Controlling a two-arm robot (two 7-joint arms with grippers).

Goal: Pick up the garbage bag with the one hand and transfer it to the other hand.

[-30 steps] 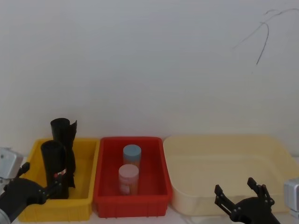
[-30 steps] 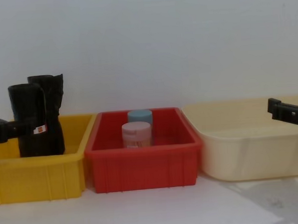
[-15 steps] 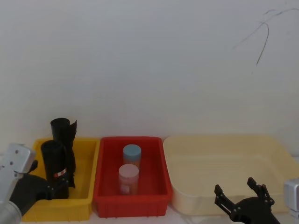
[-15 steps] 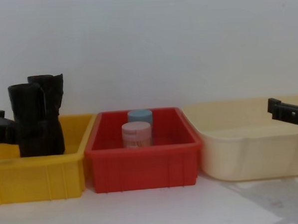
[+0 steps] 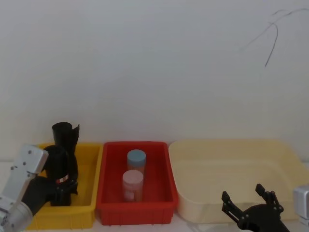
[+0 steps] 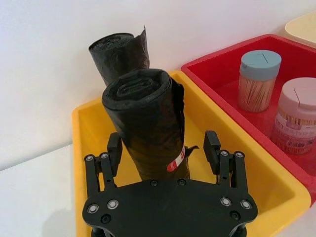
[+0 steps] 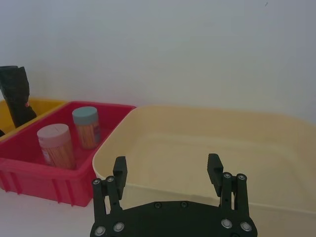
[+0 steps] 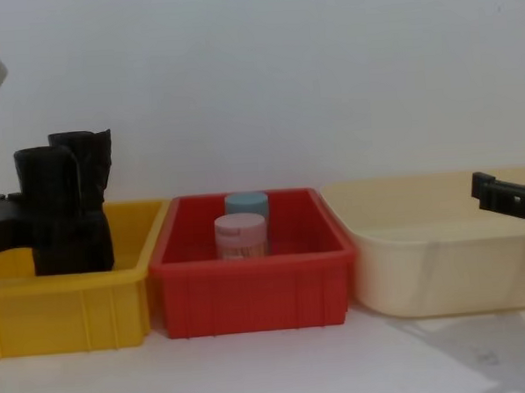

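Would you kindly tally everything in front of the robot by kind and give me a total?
Black bag rolls: 2 (the labelled garbage bag, an unlabelled roll)
Jars: 2 (blue-lidded jar, pink-lidded jar)
Bins: 3 (yellow bin, red bin, cream bin)
Grippers: 2 (left gripper open around the garbage bag, right gripper open by the cream bin)
Total: 9
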